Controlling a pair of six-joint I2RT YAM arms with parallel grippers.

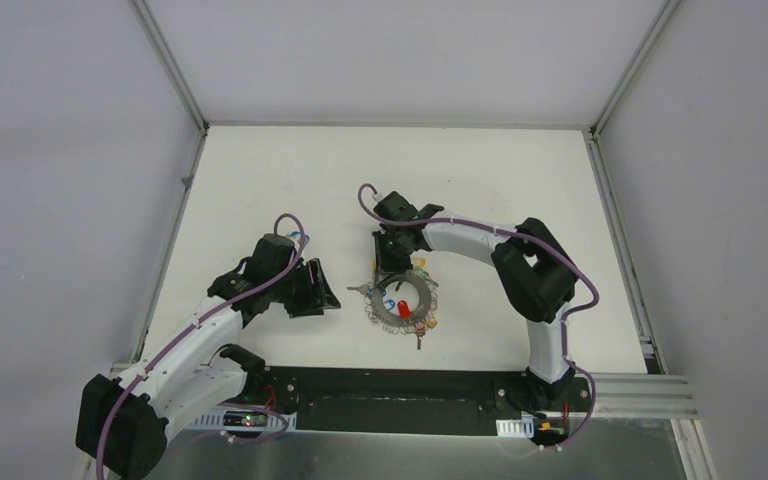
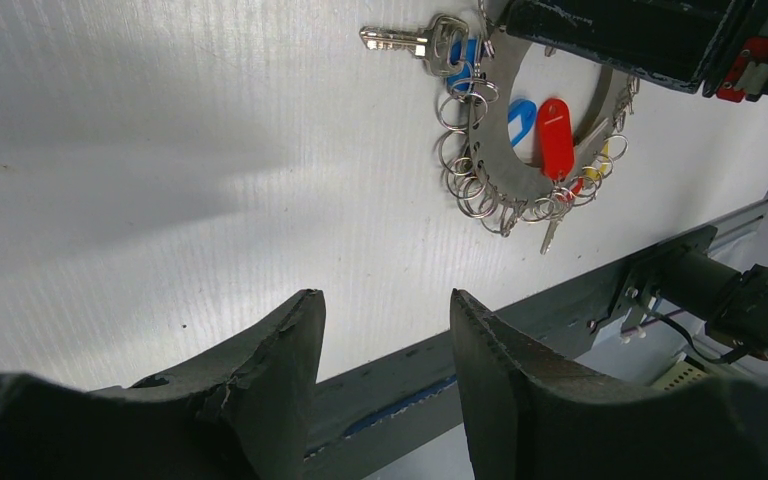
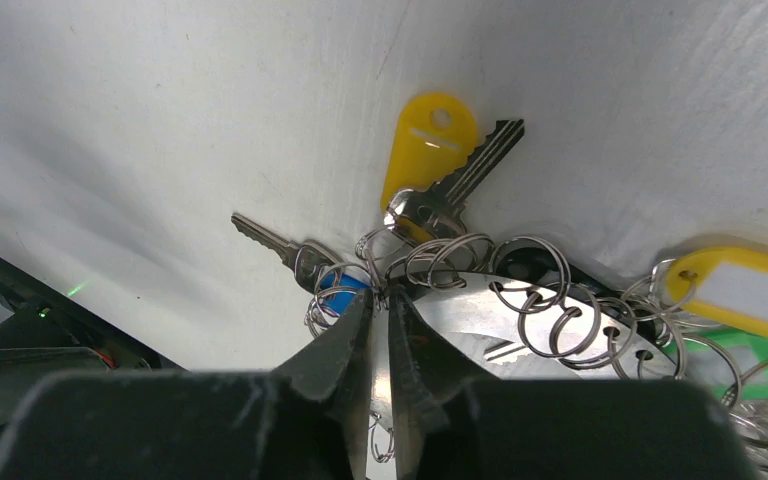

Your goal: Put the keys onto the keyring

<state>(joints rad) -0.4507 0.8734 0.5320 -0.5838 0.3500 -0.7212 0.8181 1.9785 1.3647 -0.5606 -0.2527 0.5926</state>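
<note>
The keyring (image 1: 403,303) is a flat silvery ring plate edged with several wire rings, lying on the white table between the arms. My right gripper (image 3: 380,300) is shut on its far left rim, with metal showing between the fingers. A key with a yellow tag (image 3: 425,150) lies against the rim just beyond the fingertips. A second key (image 3: 270,240) with a blue tag (image 3: 345,295) sits to the left of them. Red (image 2: 555,135) and blue (image 2: 522,118) tags lie inside the ring. My left gripper (image 2: 383,297) is open and empty, a little left of the keyring (image 2: 500,150).
A yellow tag with a white label (image 3: 740,285) and a green tag (image 3: 760,360) hang at the ring's right side. A dark rail (image 1: 390,390) runs along the table's near edge. Grey walls enclose the table on three sides.
</note>
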